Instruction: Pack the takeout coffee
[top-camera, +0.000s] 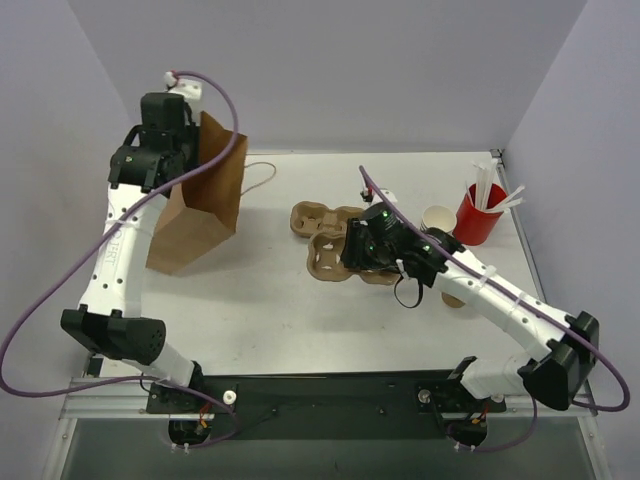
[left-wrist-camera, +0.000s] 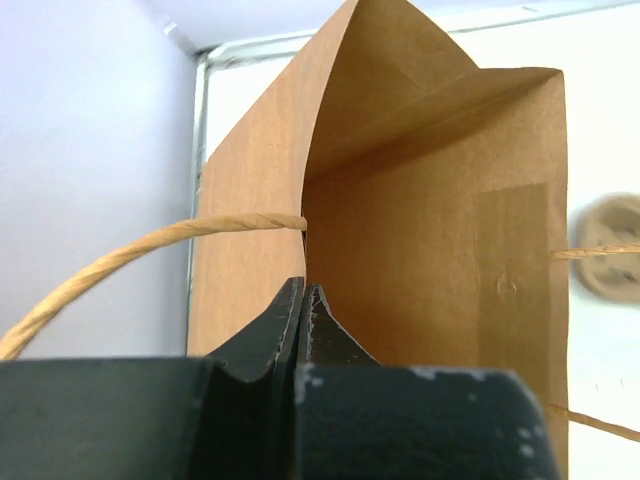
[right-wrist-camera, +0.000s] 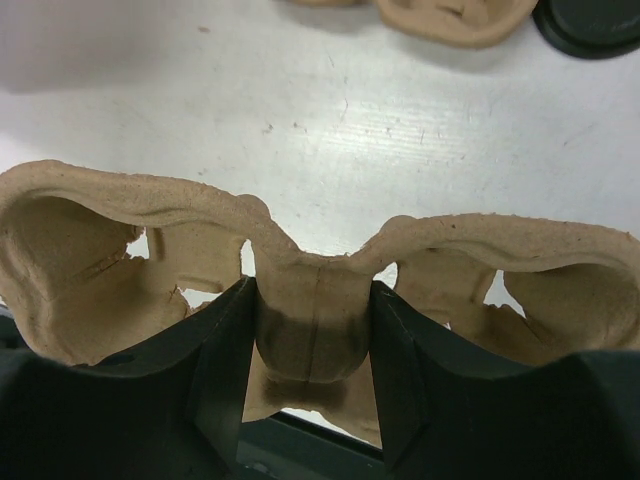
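My right gripper (top-camera: 352, 250) (right-wrist-camera: 312, 320) is shut on the middle ridge of a tan pulp cup carrier (top-camera: 326, 260) (right-wrist-camera: 100, 230), one finger in each pocket beside it. My left gripper (top-camera: 186, 168) (left-wrist-camera: 303, 292) is shut on the rim of an upright brown paper bag (top-camera: 195, 215) (left-wrist-camera: 420, 230) and holds its mouth open. A round black lid (right-wrist-camera: 592, 22) shows at the top right edge of the right wrist view; the cup under it is out of frame. I cannot make out the takeout coffee in the top view.
A second pulp carrier (top-camera: 318, 217) (right-wrist-camera: 450, 15) lies just behind the held one. A plain white cup (top-camera: 437, 217) and a red cup with white sticks (top-camera: 478, 212) stand at the back right. A tan round thing (top-camera: 452, 298) peeks from under the right arm.
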